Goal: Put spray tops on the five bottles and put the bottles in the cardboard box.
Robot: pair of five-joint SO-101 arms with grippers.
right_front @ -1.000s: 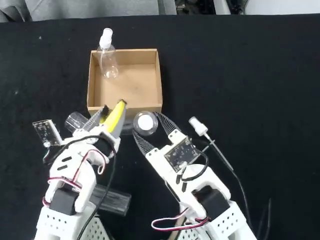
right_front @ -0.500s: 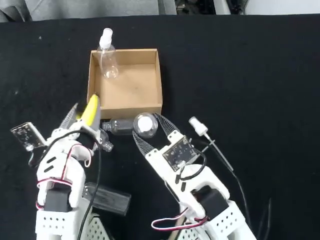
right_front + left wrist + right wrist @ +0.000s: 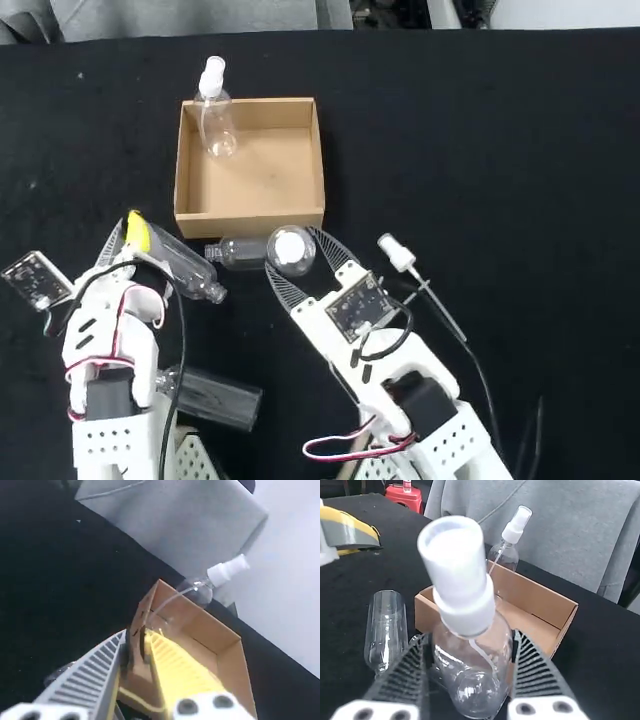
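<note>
Bottles: white-topped bottle [image 3: 292, 246] stands upright on the black table [image 3: 520, 150], clenched between the fingers of the right gripper [image 3: 290, 250]. Uncapped bottle [image 3: 236, 252] lies just beside it at 9 o'clock, in front of the cardboard box [image 3: 318, 150]. Loose spray top [image 3: 397, 252] lies at the gripper's 3 o'clock, tube trailing toward 5 o'clock. Box sits at 11 o'clock, with a sprayer-fitted bottle [image 3: 214, 110] leaning in its far-left corner. Left gripper [image 3: 122, 226], at the box's 7 o'clock, is unclenched, fingers narrowly apart, holding nothing. Second uncapped bottle [image 3: 188, 272] lies just beside it. Further bottle [image 3: 212, 396] lies by the left arm's base.
</note>
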